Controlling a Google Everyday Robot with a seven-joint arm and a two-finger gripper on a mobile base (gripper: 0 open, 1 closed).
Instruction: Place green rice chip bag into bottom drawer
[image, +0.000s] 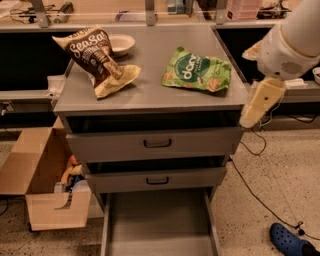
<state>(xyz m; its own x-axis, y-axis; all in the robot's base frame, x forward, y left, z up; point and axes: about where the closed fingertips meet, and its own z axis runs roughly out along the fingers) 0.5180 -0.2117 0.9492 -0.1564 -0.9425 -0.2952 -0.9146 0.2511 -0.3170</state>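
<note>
The green rice chip bag is lying flat on the right half of the grey table, white lettering facing up, not far from the right edge. Nothing is touching it. The bottom drawer is pulled out towards the camera, flat grey floor showing, but its front end is cut off by the bottom of the frame.

The gripper hangs off the table's right side, above top level and near the front corner, apart from the bag. Honestly can't tell if it's open or closed from this angle; it's just a cream-coloured shape under the white arm, which is cropped at the top right.

To the left on the table there's a brown-and-cream Sea Salt bag standing crumpled, with a small white bowl just behind it. The top drawer and middle drawer have black handles and a dark gap above each.

On the speckled floor: an open cardboard box on the left with stuff inside I can't make out, a black cable on the right, and a blue clog in the corner.
</note>
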